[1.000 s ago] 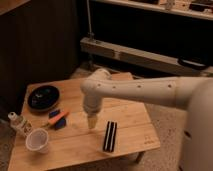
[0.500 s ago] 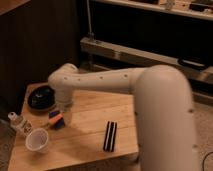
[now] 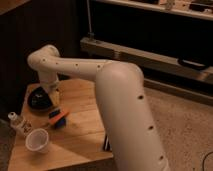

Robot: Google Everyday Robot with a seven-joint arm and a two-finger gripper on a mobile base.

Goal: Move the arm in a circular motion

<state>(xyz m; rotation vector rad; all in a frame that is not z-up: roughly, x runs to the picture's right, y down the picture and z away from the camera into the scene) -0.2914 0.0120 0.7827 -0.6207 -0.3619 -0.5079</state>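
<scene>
Arching arm point(image 3: 120, 95), tool point(image 3: 54, 94) near black dish point(image 3: 37, 102)

Blocked along the near right by the thick arm point(image 3: 125, 105), slanting over the bench point(image 3: 80, 131) up to an elbow at the far left. Hemmed at the far-left edge by the hand point(image 3: 54, 94), hanging just beside a black dish point(image 3: 38, 100). Crowded down the left side with a small bottle point(image 3: 16, 122), a white cup point(image 3: 37, 141) and a blue-and-orange object point(image 3: 59, 116). Open over the bare middle planks between that object and the arm. Cramped at the near edge by a dark flat item point(image 3: 106, 143), half hidden behind the arm. Closed off far right by a metal rack point(image 3: 150, 57).
</scene>
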